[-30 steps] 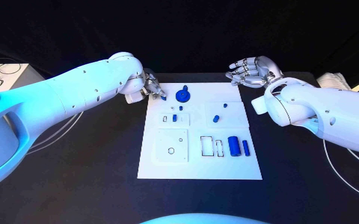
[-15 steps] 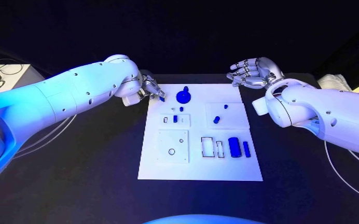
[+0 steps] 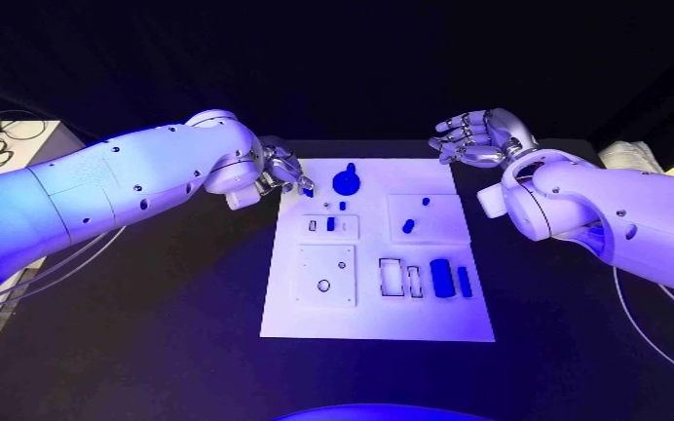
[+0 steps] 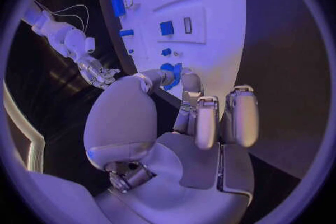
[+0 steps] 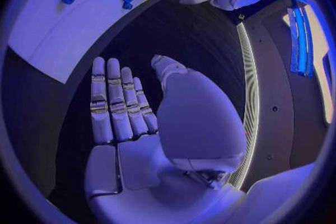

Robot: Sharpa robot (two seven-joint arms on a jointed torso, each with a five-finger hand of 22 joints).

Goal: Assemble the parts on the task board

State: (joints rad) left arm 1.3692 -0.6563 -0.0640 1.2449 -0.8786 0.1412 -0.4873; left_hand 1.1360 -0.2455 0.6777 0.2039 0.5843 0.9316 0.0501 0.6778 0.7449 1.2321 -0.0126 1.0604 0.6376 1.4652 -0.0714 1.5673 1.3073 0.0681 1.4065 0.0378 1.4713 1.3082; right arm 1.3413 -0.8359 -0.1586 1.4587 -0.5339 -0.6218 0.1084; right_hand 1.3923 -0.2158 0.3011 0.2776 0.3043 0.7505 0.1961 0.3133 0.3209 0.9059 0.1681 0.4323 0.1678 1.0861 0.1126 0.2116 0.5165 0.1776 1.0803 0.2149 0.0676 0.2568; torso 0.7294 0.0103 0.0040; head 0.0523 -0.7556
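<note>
Since a second earlier the left hand (image 3: pixel 283 173) had kept to the board's (image 3: pixel 377 324) far left corner, its arm swung slightly lower; no part looked moved. A small blue part (image 3: pixel 307 190) sat at its fingertips and seemed pinched there, though the wrist view left the grip unsure. The right hand (image 3: pixel 475 138) had stayed beyond the far right corner, over bare table (image 3: pixel 168 343), fingers apart and holding nothing.

Seen from the head camera, the disc (image 3: pixel 346 182) lay at 12 o'clock on the board, a peg (image 3: pixel 407 227) at 2 o'clock, two bars (image 3: pixel 450 278) at 4 o'clock beside two cut-out slots (image 3: pixel 400 277). Only a thin strip along the near edge of the board lay bare, with open table at 6, 7 and 5 o'clock. No writing could be read.
</note>
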